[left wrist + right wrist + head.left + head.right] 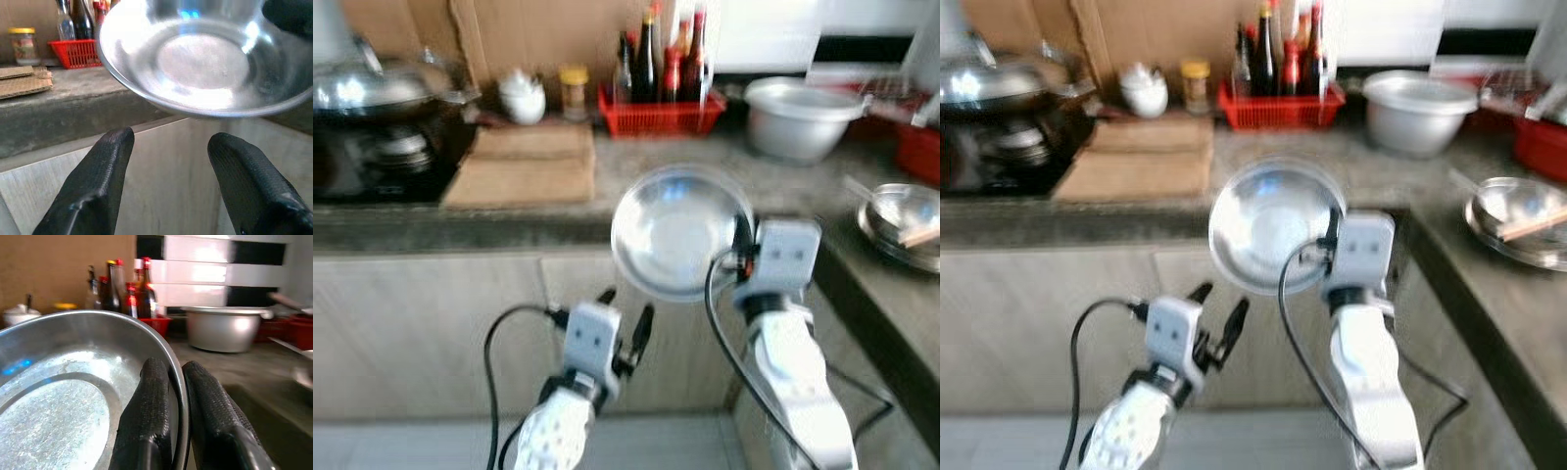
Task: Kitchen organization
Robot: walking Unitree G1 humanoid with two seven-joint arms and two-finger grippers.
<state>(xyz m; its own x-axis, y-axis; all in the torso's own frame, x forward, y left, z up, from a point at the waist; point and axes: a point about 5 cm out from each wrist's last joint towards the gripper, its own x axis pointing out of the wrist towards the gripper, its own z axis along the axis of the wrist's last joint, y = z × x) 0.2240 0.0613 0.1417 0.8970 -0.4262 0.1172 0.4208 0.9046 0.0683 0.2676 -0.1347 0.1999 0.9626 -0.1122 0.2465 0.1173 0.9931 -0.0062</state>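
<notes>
Right wrist view: steel plate's rim apparently between right claw fingers.

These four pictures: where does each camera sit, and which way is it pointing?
Left eye and right eye views: on the head, looking down at the counter; both white arms show, and the right gripper holds the steel plate.
Left wrist view: along the open left gripper, up at the plate's underside.
Right wrist view: along fingers pinching the plate's rim.
Shared: the plate and the red basket of bottles.
</notes>
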